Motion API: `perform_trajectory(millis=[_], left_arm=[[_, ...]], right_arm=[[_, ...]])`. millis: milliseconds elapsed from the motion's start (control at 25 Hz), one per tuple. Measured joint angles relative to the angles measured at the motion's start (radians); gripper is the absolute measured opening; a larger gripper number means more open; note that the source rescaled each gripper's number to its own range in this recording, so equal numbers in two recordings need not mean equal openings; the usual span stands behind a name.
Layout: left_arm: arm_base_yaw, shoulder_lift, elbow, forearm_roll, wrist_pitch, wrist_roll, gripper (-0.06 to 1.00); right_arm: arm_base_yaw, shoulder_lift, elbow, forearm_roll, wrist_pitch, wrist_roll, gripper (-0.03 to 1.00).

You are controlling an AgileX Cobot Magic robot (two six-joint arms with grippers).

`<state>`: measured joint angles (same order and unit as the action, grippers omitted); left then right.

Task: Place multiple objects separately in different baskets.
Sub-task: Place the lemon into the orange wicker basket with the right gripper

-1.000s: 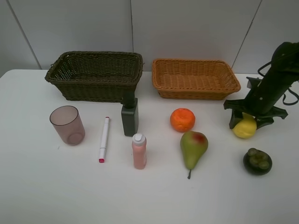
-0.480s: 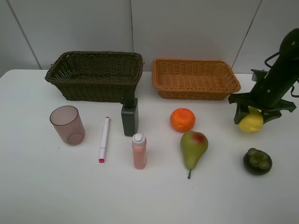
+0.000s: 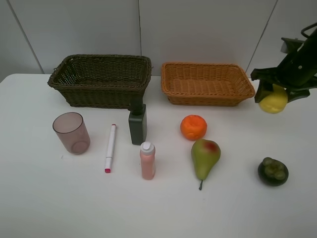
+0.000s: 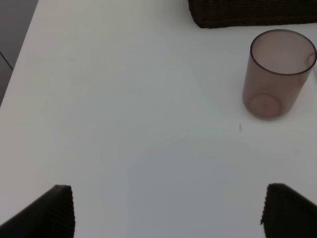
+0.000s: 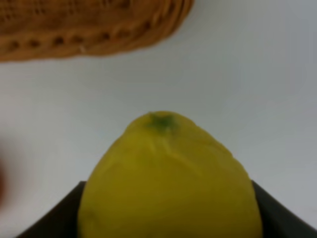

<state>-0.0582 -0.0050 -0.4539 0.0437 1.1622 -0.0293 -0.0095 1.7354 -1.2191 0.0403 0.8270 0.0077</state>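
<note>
White table (image 3: 39,208), wide and mostly bare at the near edge. At the back, side by side, long axes running left to right: deep dark olive-brown basket (image 3: 101,82), then shallower orange-tan basket (image 3: 207,84).

Reaching in from the far right edge, tilted downward: dark right arm (image 3: 297,64), with right gripper (image 3: 275,93) clamped on the yellow lemon (image 3: 273,101). Lemon clear of the tabletop, just beside the orange-tan basket's right end; in the wrist view, long axis in line with the gripper, green-tipped end pointing away from the wrist.

High over bare table: left gripper (image 4: 168,213), fingertips spread wide, nothing between them, pinkish cup (image 3: 72,133) ahead, upright.

Lying with long axes near to far: green-red pear (image 3: 205,157), stem toward the near edge; white-pink marker (image 3: 110,148), pink tip nearest.

Upright: dark green bottle (image 3: 137,124) just in front of the dark basket; pink bottle (image 3: 147,161). Also orange (image 3: 193,127); dark green round fruit (image 3: 273,171), front right.
</note>
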Motion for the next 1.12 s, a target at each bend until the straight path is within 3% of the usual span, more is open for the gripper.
perform_trajectory(millis=[240,760,1120], left_arm=[[0.0,0.0,0.0,0.0,0.0,0.0,1.0],[0.0,0.0,0.0,0.0,0.0,0.0,1.0],[0.0,0.0,0.0,0.0,0.0,0.0,1.0]], right_arm=[[0.0,0.0,-0.153,0.017,-0.052,-0.05,0.01],[0.0,0.137,-0.292,0.317,-0.283,-0.287,0.01],[0.019,0.315,-0.326,0.345,-0.351,-0.308,0.01]])
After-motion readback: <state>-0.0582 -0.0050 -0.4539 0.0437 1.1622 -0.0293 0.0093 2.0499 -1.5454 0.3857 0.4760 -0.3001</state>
